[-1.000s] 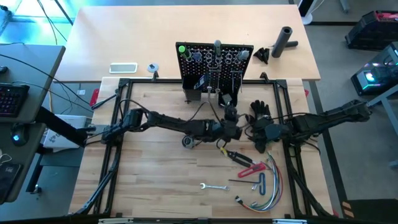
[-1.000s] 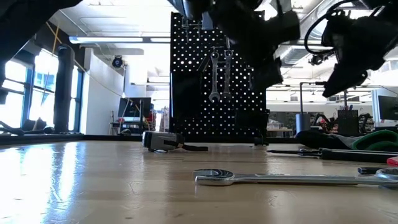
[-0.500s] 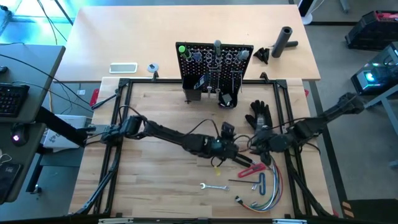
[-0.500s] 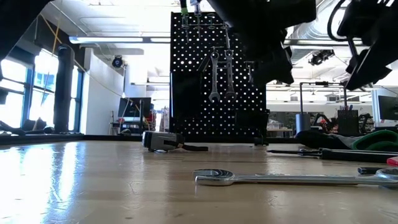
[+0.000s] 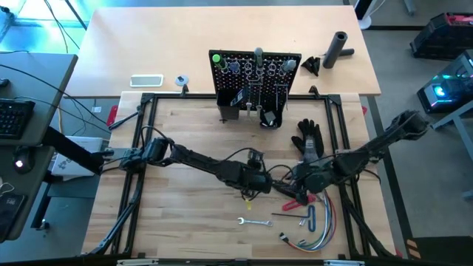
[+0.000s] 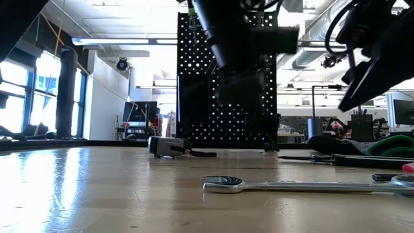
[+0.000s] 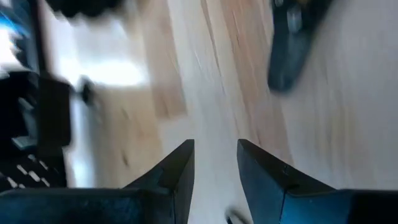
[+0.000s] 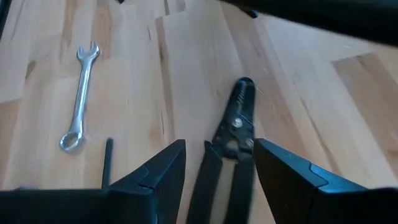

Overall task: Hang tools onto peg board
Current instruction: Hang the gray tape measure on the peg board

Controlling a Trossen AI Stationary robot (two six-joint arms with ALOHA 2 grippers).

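I have the right gripper (image 8: 214,165) low over the desk (image 5: 185,222) with its jaws apart and empty, and the black pliers (image 8: 233,134) lie straight ahead in the gap between them, long axis running away from the jaws, nose farthest. My right arm is clearly nearer them. The left gripper (image 7: 214,168), jaws slightly apart and holding nothing, hangs just beside. The right wrist view also shows a silver wrench (image 8: 79,96) off to one side; the high and low views show the peg board (image 5: 255,74) well beyond both grippers.
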